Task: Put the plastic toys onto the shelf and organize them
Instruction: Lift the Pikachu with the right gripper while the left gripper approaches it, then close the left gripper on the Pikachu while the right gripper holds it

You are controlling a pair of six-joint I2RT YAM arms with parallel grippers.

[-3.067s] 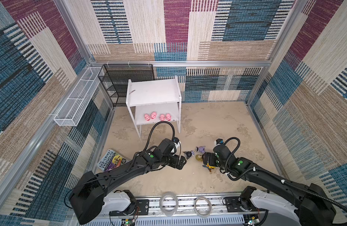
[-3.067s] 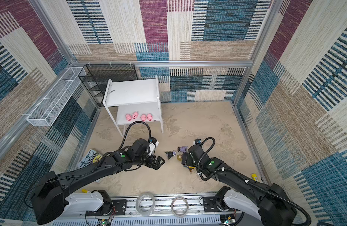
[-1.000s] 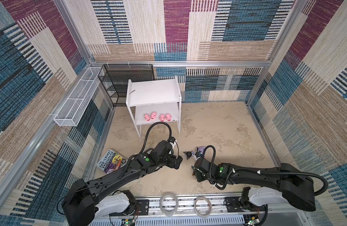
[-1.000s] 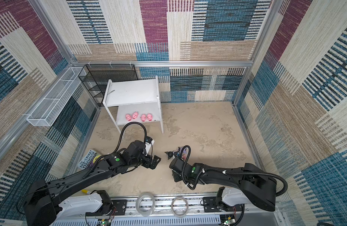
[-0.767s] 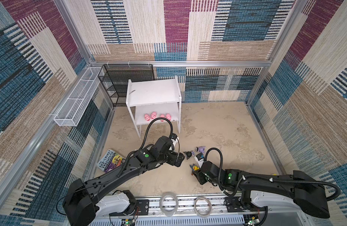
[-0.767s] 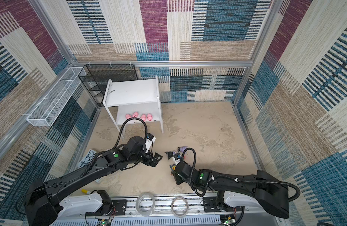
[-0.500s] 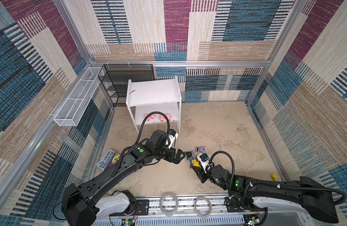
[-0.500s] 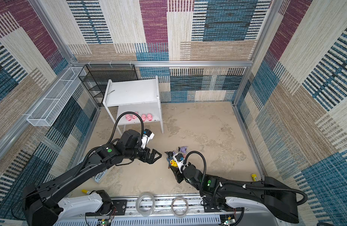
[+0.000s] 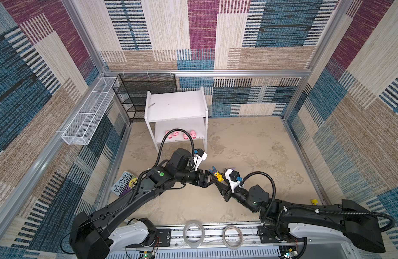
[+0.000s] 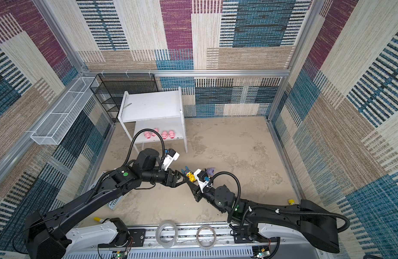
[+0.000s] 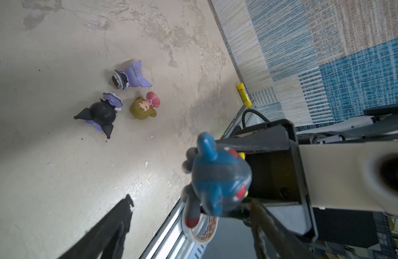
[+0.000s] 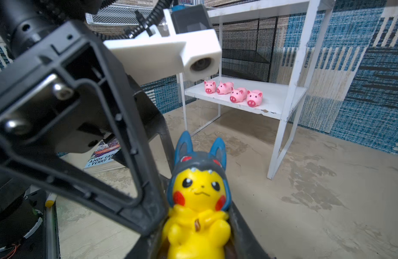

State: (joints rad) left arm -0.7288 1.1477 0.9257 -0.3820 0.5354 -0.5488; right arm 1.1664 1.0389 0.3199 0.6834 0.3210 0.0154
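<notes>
My right end effector [image 9: 218, 180] is gripping the yellow hooded toy [image 9: 217, 175] by its lower body and holding it off the surface [image 9: 249, 145]. My left end effector [image 9: 211, 178] is crowding it from the side, jaws spread, not clamping. Toy's long axis is running along my right fingers [image 9: 222, 188], hood ears pointing toward the shelf [image 9: 175, 107]. A few seconds back it was down on the surface by the other figures [image 11: 102, 112], left end effector not yet at it.

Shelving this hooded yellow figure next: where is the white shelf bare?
The top board of the white two-tier shelf is bare. On its lower board, a bare patch lies between the four pink plastic pigs and the right-hand post, in both top views. The pig row crowds the front middle.
</notes>
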